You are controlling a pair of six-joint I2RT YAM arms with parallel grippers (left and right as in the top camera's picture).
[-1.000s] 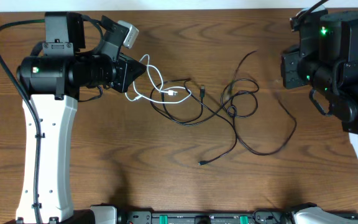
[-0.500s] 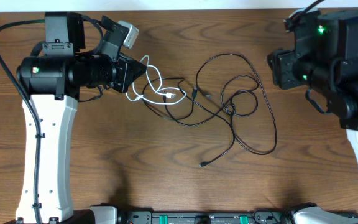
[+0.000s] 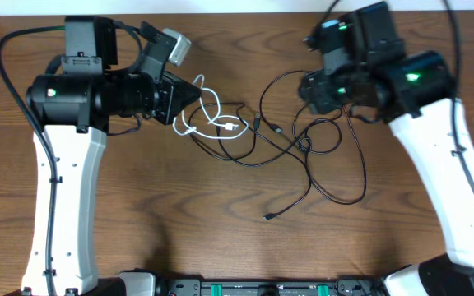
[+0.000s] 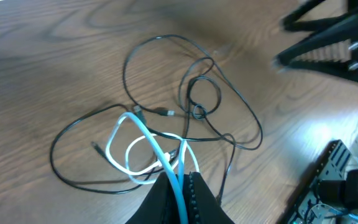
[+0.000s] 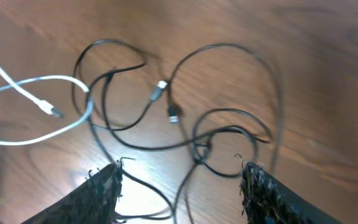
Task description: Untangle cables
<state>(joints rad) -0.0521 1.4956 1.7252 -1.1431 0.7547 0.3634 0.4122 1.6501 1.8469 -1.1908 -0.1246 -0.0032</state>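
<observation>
On the far half of the table, near its middle, the cables are spread in a loose tangle. The white cable is looped at the left of the heap, and its plug lies among the nearest black strands. Its other end is raised to the left gripper, whose fingers are closed narrowly on it; in the left wrist view the white cord is seen running straight in between them. The black cables are crossed over one another to the right of the white one. A large loop is drawn out toward the far side, and several strands are gathered at a tight crossing. One long strand is trailed toward the near side and is ended by a small plug lying alone on the wood. A silvery plug and a dark plug are seen close together inside the tangle. The right gripper is held over the right part of the black loops with its fingers partly open; no cable is touched.
</observation>
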